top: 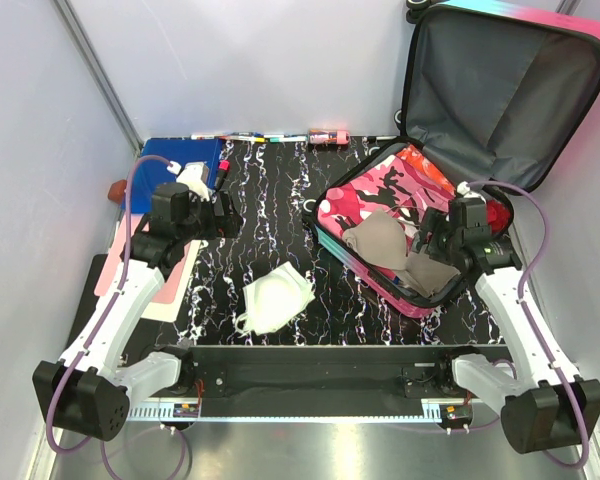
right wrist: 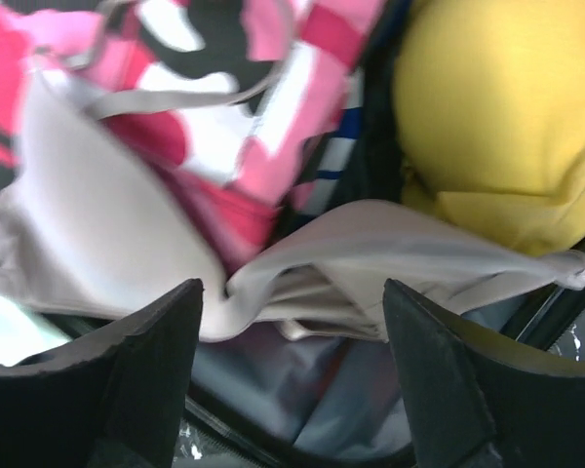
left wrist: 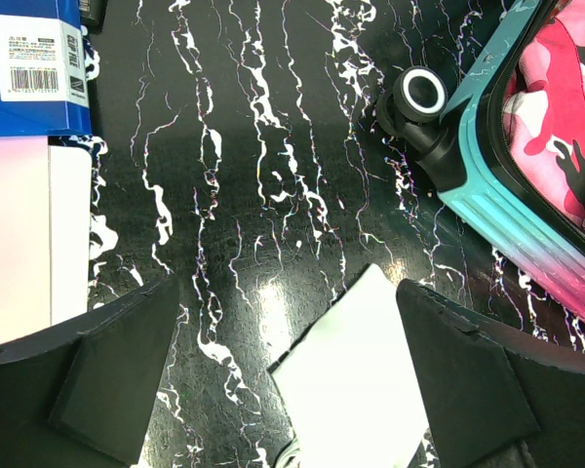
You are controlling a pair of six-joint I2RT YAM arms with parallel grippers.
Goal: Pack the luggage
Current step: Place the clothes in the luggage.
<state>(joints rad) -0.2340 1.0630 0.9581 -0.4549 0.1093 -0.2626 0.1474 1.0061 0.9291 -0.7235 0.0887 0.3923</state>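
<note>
The luggage [top: 500,90] lies open at the right of the table, its grey-lined lid propped up against the wall. Inside lie a pink camouflage garment [top: 380,190] and a taupe bra [top: 380,240]. My right gripper [top: 430,245] hovers open over the near side of the luggage. In the right wrist view the bra [right wrist: 107,244] lies just beyond the open right gripper [right wrist: 292,288], beside a yellow item [right wrist: 487,107]. A white padded cloth piece [top: 273,300] lies mid-table. My left gripper [left wrist: 285,288] is open above the table, with the white piece [left wrist: 361,380] below it and the luggage's teal shell [left wrist: 497,214] to its right.
A blue folder [top: 180,165] and pink and white sheets [top: 145,270] lie at the left. Markers [top: 245,137] and a small pink item [top: 328,135] line the table's back edge. A luggage wheel [left wrist: 421,95] sticks out toward the middle. Walls close in on both sides.
</note>
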